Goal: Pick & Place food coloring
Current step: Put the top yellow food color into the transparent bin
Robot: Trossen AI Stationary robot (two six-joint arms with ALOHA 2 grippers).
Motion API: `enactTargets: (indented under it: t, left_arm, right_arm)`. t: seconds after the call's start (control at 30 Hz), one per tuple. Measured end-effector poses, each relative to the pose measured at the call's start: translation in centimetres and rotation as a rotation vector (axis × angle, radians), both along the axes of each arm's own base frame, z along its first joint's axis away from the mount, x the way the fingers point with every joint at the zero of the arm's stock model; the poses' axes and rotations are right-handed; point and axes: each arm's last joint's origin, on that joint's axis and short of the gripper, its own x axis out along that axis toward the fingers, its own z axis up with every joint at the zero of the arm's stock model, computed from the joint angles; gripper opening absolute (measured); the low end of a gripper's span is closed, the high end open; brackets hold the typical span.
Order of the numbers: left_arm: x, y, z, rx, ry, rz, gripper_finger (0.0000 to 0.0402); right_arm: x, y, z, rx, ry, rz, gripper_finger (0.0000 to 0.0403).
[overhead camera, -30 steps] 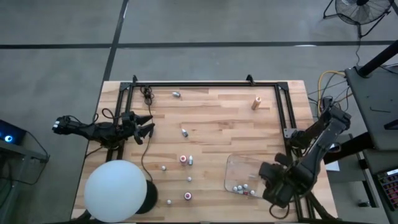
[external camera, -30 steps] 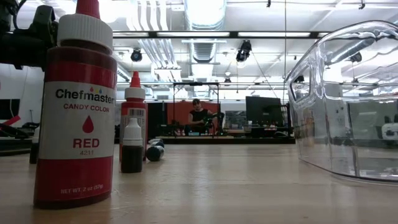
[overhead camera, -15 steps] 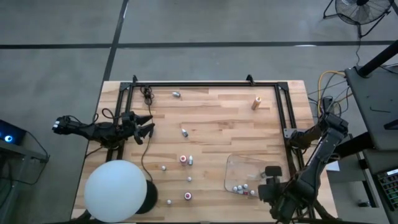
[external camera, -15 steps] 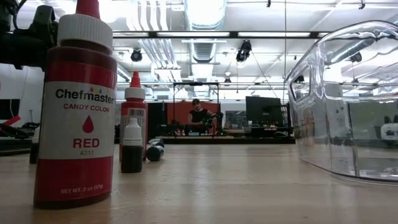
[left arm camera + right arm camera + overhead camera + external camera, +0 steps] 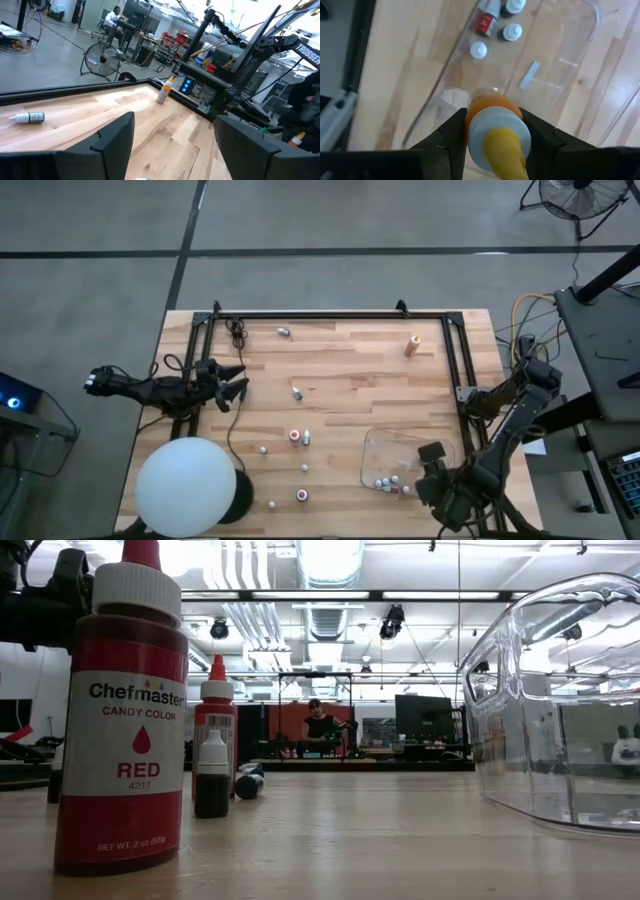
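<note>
My right gripper point(image 5: 495, 142) point(image 5: 433, 462) points down over the near right end of the clear tray point(image 5: 395, 448) and is shut on an orange food coloring bottle point(image 5: 492, 117) with a white collar and yellow tip. Four small bottles point(image 5: 512, 31) stand or lie inside the tray on its floor. More food coloring bottles point(image 5: 300, 437) are scattered over the wooden table; a red one point(image 5: 120, 720) stands upright close to the low camera. My left gripper point(image 5: 235, 380) point(image 5: 172, 145) waits open and level at the table's left edge. My right gripper pinches the orange bottle between its two fingers point(image 5: 451, 135), one on each side of the white collar point(image 5: 480, 131) at the bottle's top. The fingers come from above, pointing down. The bottle hangs upright, tip up, clear above the tray.
A big white ball point(image 5: 186, 485) sits at the near left corner. A black frame rail point(image 5: 330, 315) runs along the far edge and down both sides. An orange bottle point(image 5: 412, 345) stands at the far right, a grey one point(image 5: 283, 332) lies at the far left.
My right gripper has sunk a little over the tray's near right end and has rolled about its wrist, still shut on the orange bottle.
</note>
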Motion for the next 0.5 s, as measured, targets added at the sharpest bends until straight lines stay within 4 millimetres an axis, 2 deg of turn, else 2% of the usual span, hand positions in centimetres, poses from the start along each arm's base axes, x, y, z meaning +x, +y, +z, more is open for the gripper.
enactTargets:
  t: [0.5]
  left_arm:
    - [0.0, 0.0, 0.0, 0.0, -0.001, 0.0, 0.0245]
  right_arm:
    - [-0.6, -0.5, -3.7, 0.031, 0.009, 0.121, 0.0132]
